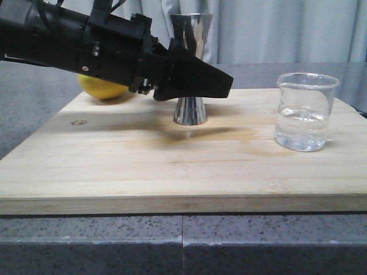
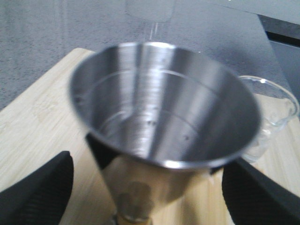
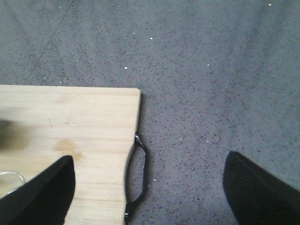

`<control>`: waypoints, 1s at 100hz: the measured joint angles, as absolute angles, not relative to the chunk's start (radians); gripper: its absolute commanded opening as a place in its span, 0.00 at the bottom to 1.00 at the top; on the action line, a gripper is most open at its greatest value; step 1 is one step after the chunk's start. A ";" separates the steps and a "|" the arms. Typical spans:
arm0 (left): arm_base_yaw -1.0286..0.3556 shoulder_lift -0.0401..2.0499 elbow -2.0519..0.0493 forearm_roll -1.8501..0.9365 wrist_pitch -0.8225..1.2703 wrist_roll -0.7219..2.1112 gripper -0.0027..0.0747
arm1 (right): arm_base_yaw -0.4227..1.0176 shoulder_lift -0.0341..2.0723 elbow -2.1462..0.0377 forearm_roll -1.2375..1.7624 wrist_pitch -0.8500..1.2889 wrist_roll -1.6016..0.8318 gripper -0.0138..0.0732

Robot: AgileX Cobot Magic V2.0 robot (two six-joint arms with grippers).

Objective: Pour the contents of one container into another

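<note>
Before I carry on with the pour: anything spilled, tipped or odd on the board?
Nothing tipped: the jigger and beaker stand upright on the cutting board. One oddity: a darker, damp-looking patch on the board between them, possibly an earlier spill. The left claw sits around the jigger.

The left arm [image 1: 69, 43] was matte black and rounded, with black cables looping above its rear and a small silver screw set in its side. Bits of bare metal showed where it met the left gripper [image 1: 226, 83], whose broad black fingers tapered to blunt wedges. The right gripper's fingers [image 3: 42, 192] were black with a finely textured surface.
</note>
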State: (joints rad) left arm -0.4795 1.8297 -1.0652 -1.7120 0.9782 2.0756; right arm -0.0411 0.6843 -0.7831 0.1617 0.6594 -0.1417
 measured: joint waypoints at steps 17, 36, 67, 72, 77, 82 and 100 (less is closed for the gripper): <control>-0.457 1.830 -1.065 -1.696 1.006 2.076 0.81 | -0.041 0.684 -0.783 0.162 0.663 -0.142 0.83; -0.437 1.830 -1.065 -1.693 1.040 2.076 0.81 | -0.041 0.684 -0.783 0.162 0.663 -0.142 0.83; -0.413 1.830 -1.065 -1.687 1.066 2.076 0.45 | -0.041 0.684 -0.783 0.162 0.663 -0.142 0.83; -0.405 1.830 -1.065 -1.687 1.066 2.076 0.39 | -0.041 0.684 -0.783 0.162 0.663 -0.142 0.83; -0.397 1.830 -1.066 -1.687 1.066 2.076 0.33 | -0.041 0.684 -0.783 0.162 0.663 -0.142 0.83; -0.398 1.830 -1.066 -1.687 1.068 2.076 0.29 | -0.041 0.684 -0.783 0.162 0.665 -0.142 0.83; -0.398 1.830 -1.066 -1.686 1.070 2.076 0.24 | -0.041 0.684 -0.783 0.167 0.680 -0.149 0.83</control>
State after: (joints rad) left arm -0.3976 1.8297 -1.0658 -1.6862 1.0702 2.0756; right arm -0.0411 0.6843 -0.7831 0.1673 0.6797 -0.1494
